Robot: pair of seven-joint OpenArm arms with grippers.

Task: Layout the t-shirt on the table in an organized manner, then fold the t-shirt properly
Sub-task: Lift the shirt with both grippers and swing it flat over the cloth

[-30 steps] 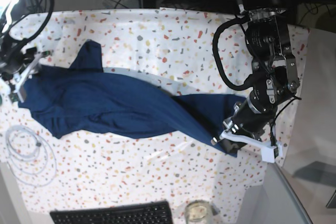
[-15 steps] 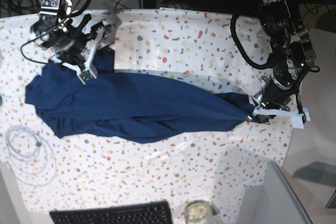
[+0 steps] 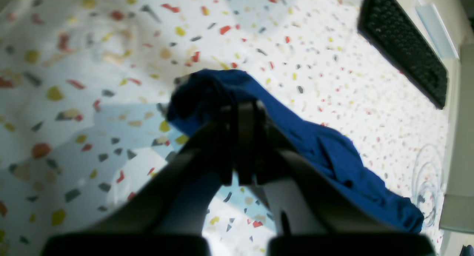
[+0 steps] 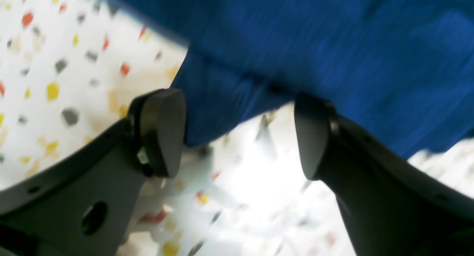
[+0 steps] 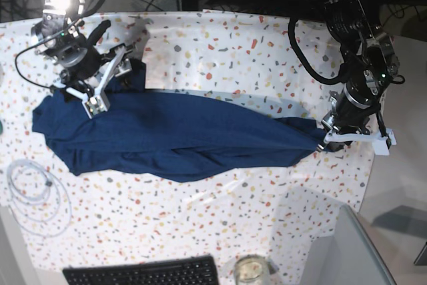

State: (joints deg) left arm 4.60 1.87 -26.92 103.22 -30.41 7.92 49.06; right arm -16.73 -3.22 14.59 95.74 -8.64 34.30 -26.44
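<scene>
One long dark-blue t-shirt (image 5: pixel 173 135) stretched in a rumpled band across the speckled table (image 5: pixel 220 51) in the base view, running from that view's left edge area toward its right side. At the band's right tip, left gripper (image 5: pixel 328 139) with fingers pressed together on a bunched corner of cloth. At the upper left of the cloth, right gripper (image 5: pixel 107 85) over a dark fold of fabric, fingers spread. Near the table's front left, a coil of clear tubing (image 5: pixel 33 195); at the bottom edge, a black keyboard (image 5: pixel 143 273) and a glass jar (image 5: pixel 251 269). From the left wrist view: fingers (image 3: pixel 242 119) shut tight, pinching the bunched end of the t-shirt (image 3: pixel 314 145), the rest trailing away down to the right over the table (image 3: pixel 74 63); keyboard (image 3: pixel 403 45) at upper right, tubing (image 3: pixel 426 185) at far right. From the right wrist view: two dark fingers (image 4: pixel 161 132) set well apart, blurred t-shirt (image 4: pixel 314 45) filling the upper part, a fold of its edge hanging into the gap beside the left pad, speckled table (image 4: pixel 48 63) below; contact with either pad impossible to tell.
</scene>
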